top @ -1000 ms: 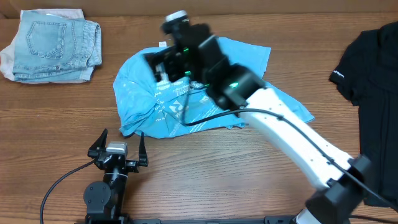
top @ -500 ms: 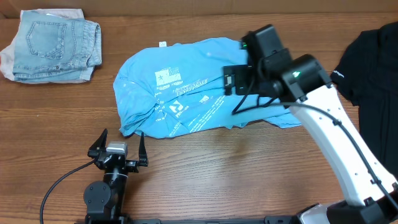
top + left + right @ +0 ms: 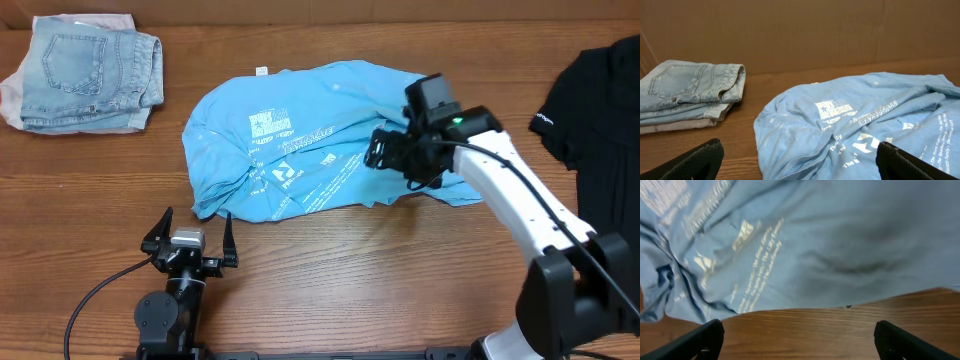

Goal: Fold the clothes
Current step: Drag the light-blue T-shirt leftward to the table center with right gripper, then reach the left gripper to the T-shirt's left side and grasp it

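Observation:
The sky-blue T-shirt (image 3: 300, 150) lies crumpled in the middle of the table, with its white print facing up. My right gripper (image 3: 385, 152) is open and empty. It hovers low over the shirt's right part, near the front hem. In the right wrist view the shirt (image 3: 815, 240) fills the top and bare wood lies between the open fingers (image 3: 800, 340). My left gripper (image 3: 190, 238) is open and empty. It rests at the front left, short of the shirt (image 3: 865, 125). The black T-shirt (image 3: 600, 120) lies at the far right.
Folded pale denim shorts (image 3: 85, 70) sit at the back left; they also show in the left wrist view (image 3: 690, 90). A brown cardboard wall (image 3: 800, 30) runs along the back of the wooden table (image 3: 350, 270).
My right arm has swung from over the shirt's left-middle to its right side and come lower. The shirt's upper part now lies uncovered. The left arm has not moved.

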`<act>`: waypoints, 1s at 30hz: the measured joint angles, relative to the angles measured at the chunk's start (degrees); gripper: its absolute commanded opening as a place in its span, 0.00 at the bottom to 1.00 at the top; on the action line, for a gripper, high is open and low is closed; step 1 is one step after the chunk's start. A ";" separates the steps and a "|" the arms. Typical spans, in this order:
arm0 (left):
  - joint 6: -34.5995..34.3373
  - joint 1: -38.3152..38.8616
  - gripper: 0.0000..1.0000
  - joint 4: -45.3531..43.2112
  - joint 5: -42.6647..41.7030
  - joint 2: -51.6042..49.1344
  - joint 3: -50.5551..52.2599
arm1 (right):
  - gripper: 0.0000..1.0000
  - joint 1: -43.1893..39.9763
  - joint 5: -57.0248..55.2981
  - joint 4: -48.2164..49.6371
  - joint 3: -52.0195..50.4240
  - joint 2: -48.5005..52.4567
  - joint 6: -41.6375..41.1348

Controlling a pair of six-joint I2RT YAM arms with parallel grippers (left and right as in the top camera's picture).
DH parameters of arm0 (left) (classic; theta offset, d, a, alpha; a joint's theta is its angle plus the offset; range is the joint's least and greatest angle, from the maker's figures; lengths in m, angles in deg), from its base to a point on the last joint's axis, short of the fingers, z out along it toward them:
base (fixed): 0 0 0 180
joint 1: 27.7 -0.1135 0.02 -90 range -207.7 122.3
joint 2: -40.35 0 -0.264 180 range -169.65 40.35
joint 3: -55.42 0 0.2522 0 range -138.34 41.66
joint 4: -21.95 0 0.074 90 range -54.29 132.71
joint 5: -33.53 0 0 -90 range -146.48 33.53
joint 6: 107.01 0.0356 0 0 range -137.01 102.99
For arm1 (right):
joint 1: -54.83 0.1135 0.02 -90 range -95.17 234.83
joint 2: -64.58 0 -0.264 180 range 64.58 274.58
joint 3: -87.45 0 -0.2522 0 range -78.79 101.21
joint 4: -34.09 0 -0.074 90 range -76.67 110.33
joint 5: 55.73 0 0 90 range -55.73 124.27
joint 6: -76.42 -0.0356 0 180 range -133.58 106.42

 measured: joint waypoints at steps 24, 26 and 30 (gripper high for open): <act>-3.56 0.00 1.00 -26.18 -19.37 0.02 -0.39 | 1.00 1.03 -1.57 3.82 -4.15 1.03 -5.95; -3.65 0.00 1.00 -23.98 -19.06 -0.11 -1.55 | 1.00 1.03 -1.62 4.02 -4.15 1.03 -5.97; -3.04 0.00 1.00 -16.48 -16.94 -5.31 -8.79 | 1.00 1.03 -1.60 4.24 -4.15 1.03 -5.97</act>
